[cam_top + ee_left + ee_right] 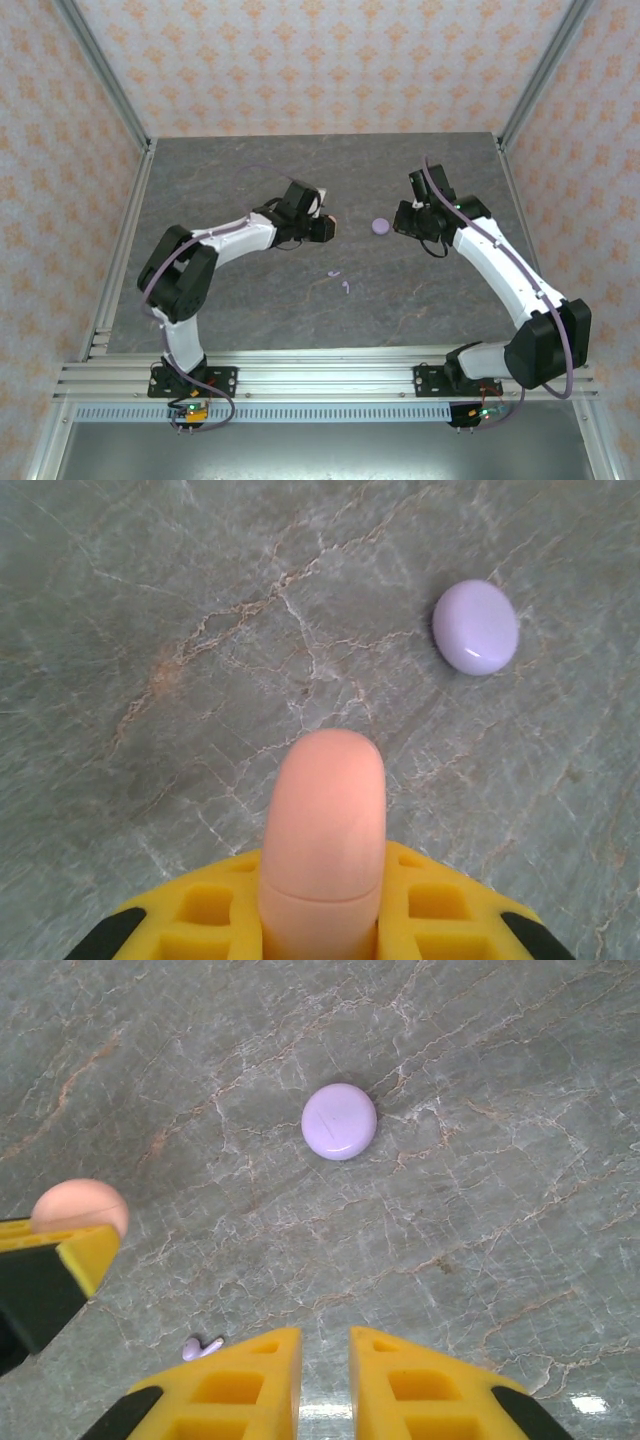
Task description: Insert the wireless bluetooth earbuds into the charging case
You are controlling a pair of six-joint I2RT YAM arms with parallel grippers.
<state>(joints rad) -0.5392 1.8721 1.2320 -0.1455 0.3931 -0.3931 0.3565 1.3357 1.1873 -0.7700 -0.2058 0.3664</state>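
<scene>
- left tool (322, 225): clamped on pink case (325, 820), case closed; hold steady.
- lilac earbuds (347, 287): loose on surface (260, 312), well apart from both tools.
- lilac case (379, 227): closed, flat, between tools; probably needs opening first.
- right tool (325, 1380): fingers slightly apart, empty, near lilac case.

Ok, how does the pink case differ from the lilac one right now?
Colour: the pink case is peach, the lilac case pale purple. Grip: the pink case is clamped in the left gripper; the lilac case lies free on the table. Pose: the pink one stands on edge, the lilac one flat. Both are closed, rounded shells.
</scene>
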